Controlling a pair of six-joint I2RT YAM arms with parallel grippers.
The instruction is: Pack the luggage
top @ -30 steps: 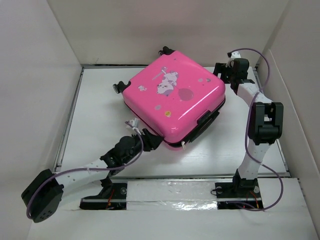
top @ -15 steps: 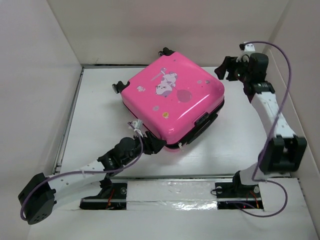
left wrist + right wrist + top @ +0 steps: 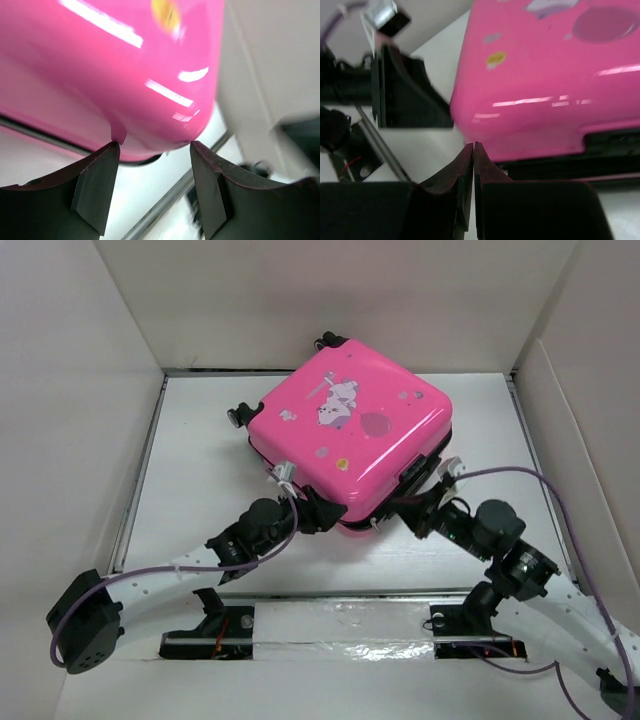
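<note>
The luggage (image 3: 345,425) lies closed and flat at the back middle of the table, a hot-pink shell with a cartoon print, black wheels (image 3: 238,415) and a black handle (image 3: 410,475). My left gripper (image 3: 322,513) is at its near left edge. In the left wrist view this gripper (image 3: 154,145) is open, with the rounded pink corner (image 3: 100,75) just past the fingertips. My right gripper (image 3: 407,508) is raised at the near edge below the handle. Its jaws (image 3: 473,145) are shut with nothing between them, the tips right at the pink shell (image 3: 545,75).
White walls (image 3: 90,390) close in the table on the left, back and right. A silver taped strip (image 3: 340,625) runs along the near edge between the arm bases. Purple cables (image 3: 560,510) loop off both arms. The left gripper's fingers (image 3: 405,95) show in the right wrist view.
The right arm has swung from the back right corner to the luggage's near edge, and its jaws have shut. The left gripper has crept closer to the luggage and opened wider.
</note>
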